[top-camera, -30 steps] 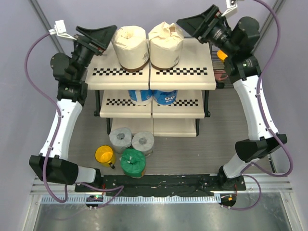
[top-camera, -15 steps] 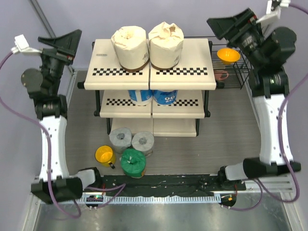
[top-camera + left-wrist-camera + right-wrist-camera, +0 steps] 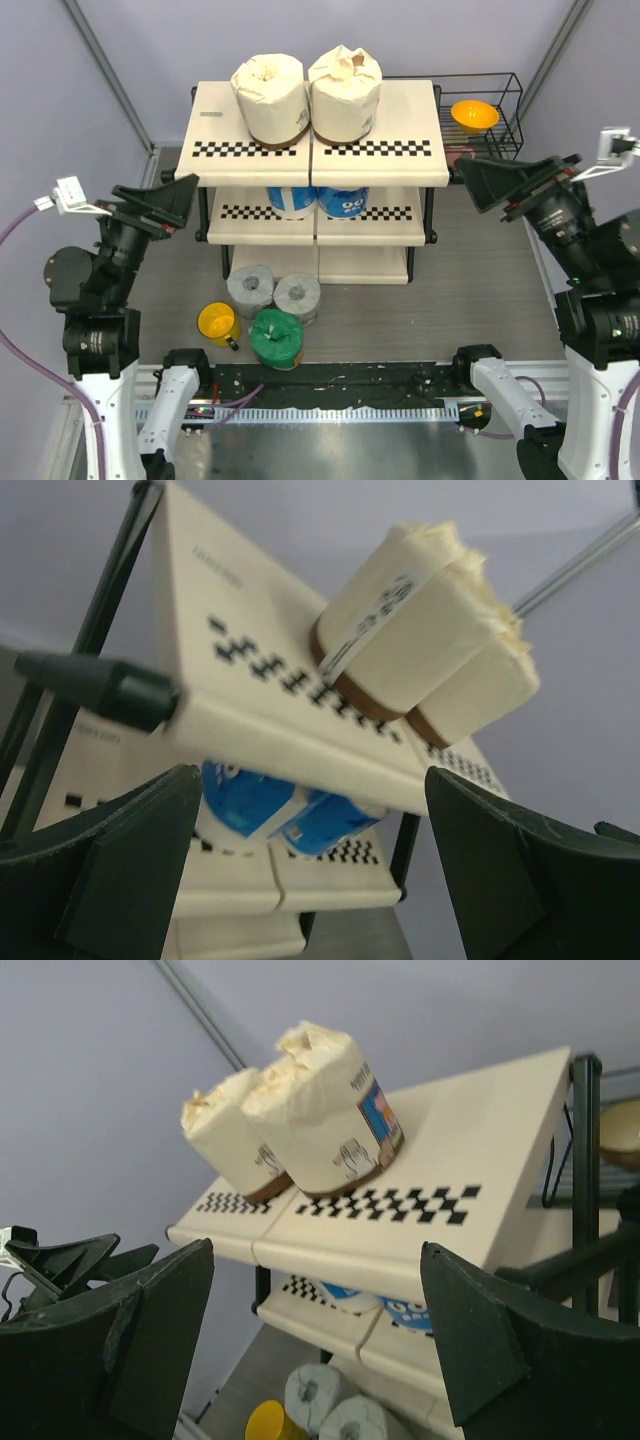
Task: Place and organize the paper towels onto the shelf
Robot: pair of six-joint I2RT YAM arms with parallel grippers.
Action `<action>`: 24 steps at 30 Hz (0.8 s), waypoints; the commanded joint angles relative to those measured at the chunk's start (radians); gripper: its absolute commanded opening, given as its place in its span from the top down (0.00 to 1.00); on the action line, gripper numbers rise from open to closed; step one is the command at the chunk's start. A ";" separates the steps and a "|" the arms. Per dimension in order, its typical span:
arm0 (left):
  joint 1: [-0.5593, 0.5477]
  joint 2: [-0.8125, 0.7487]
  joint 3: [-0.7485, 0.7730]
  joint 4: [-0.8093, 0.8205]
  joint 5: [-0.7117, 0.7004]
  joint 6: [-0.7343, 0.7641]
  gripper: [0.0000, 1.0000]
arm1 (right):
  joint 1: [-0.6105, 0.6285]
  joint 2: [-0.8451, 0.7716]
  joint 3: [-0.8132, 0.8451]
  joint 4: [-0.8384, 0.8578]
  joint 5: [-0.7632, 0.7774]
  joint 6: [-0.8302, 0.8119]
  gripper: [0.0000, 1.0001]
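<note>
The shelf (image 3: 400, 150) stands mid-table. Two cream paper towels (image 3: 268, 95) (image 3: 345, 90) stand on its top tier. Two blue-and-white rolls (image 3: 292, 200) (image 3: 343, 200) sit on the middle tier. Two grey rolls (image 3: 250, 290) (image 3: 297, 295) and a green roll (image 3: 276, 337) stand on the table in front of it. My left gripper (image 3: 180, 205) is open and empty, left of the shelf near top-tier height. My right gripper (image 3: 475, 185) is open and empty, right of the shelf. The left wrist view shows the cream rolls (image 3: 420, 630) and blue rolls (image 3: 260, 800). The right wrist view shows the cream rolls (image 3: 320, 1120) and grey rolls (image 3: 315, 1395).
A small yellow mug (image 3: 217, 322) stands left of the green roll, close to the grey rolls. A black wire rack (image 3: 500, 90) with an orange bowl (image 3: 474, 115) stands behind the shelf's right end. Grey walls close in both sides.
Both arms have drawn back from the top tier, swinging outward and then down toward the near side. Both grippers stayed open and empty. No roll moved.
</note>
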 commanded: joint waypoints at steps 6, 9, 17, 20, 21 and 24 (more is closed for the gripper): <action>-0.137 -0.182 -0.247 -0.313 -0.113 0.058 0.00 | 0.001 -0.039 -0.216 -0.260 -0.220 -0.043 0.11; -0.157 -0.253 -0.285 -0.394 -0.124 0.051 0.00 | 0.001 -0.066 -0.268 -0.319 -0.235 -0.087 0.11; -0.158 -0.316 -0.348 -0.563 -0.107 0.065 0.00 | 0.011 -0.174 -0.441 -0.316 -0.263 -0.036 0.11; -0.158 -0.315 -0.377 -0.575 -0.125 0.079 0.00 | 0.011 -0.185 -0.506 -0.247 -0.269 0.020 0.11; -0.158 -0.313 -0.386 -0.572 -0.126 0.077 0.00 | 0.012 -0.179 -0.527 -0.231 -0.269 0.027 0.11; -0.158 -0.296 -0.428 -0.543 -0.119 0.062 0.00 | 0.014 -0.142 -0.552 -0.159 -0.261 0.034 0.11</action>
